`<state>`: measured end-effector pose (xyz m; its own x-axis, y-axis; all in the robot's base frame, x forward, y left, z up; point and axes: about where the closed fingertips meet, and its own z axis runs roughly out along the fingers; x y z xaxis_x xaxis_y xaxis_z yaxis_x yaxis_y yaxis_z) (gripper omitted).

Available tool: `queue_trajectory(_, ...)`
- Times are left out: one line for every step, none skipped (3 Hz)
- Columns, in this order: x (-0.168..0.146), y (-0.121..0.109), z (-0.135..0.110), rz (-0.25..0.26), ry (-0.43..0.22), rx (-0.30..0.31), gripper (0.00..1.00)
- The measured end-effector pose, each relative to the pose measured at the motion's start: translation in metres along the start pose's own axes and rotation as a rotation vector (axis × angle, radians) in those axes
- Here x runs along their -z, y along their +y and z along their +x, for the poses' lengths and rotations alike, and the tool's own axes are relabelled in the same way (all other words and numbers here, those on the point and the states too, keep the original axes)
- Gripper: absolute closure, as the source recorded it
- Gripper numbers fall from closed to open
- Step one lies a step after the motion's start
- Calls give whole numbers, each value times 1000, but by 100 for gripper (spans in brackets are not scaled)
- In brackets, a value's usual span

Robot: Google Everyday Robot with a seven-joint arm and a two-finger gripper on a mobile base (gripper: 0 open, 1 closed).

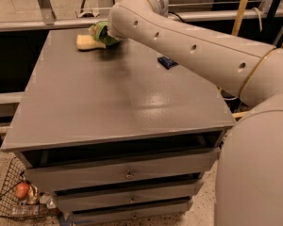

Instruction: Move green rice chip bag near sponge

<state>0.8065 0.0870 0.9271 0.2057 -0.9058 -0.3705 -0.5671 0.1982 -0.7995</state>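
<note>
The green rice chip bag (pixel 100 32) lies at the far left of the grey table top (pixel 108 93), mostly hidden behind my arm. The pale yellow sponge (pixel 88 42) lies right beside it on its left, touching or nearly touching. My gripper (pixel 109 33) is at the bag, hidden behind the arm's wrist end, so its fingers do not show.
A small dark blue flat packet (pixel 167 61) lies on the table to the right, partly under my arm (pixel 193 46). The table has drawers (pixel 127 173) below. A wire basket (pixel 19 197) with items stands on the floor at lower left. A rail runs behind the table.
</note>
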Motion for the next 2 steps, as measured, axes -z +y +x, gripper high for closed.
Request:
queue_trajectory(-1,1,0,-2,0,1,14)
queue_trajectory(-2,2,-1,-4,-1,1,0)
